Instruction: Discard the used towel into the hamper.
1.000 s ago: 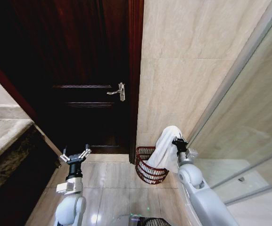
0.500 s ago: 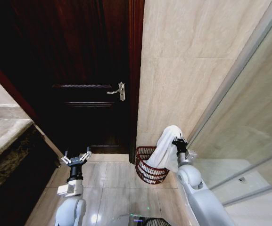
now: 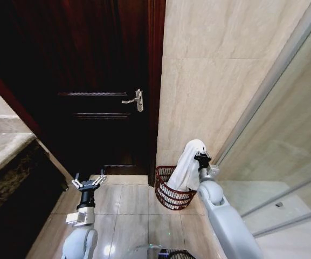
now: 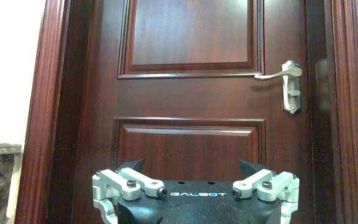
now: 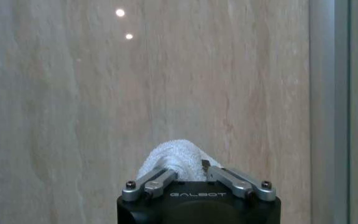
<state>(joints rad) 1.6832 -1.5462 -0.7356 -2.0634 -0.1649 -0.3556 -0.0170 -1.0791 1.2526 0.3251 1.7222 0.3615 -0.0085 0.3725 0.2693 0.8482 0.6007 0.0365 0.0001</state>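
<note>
Between the jaws of the right gripper (image 3: 202, 157) one white towel (image 3: 187, 166) is pinched, the fingers drawn in narrow on its bunched top, as the right wrist view shows with the towel (image 5: 174, 158) peaking just ahead of the gripper (image 5: 185, 173). From that grip the cloth hangs down, its lower end reaching the rim of the single hamper (image 3: 168, 192), which stands on the floor tiles (image 3: 131, 202) to the left of the jaws and against the beige tiled wall (image 3: 214, 81). The left gripper (image 3: 88, 182) hovers well apart to the other side, jaws spread wide and holding nothing (facing the dark wooden door (image 4: 191, 93) and its one silver handle (image 4: 285, 81)).
</note>
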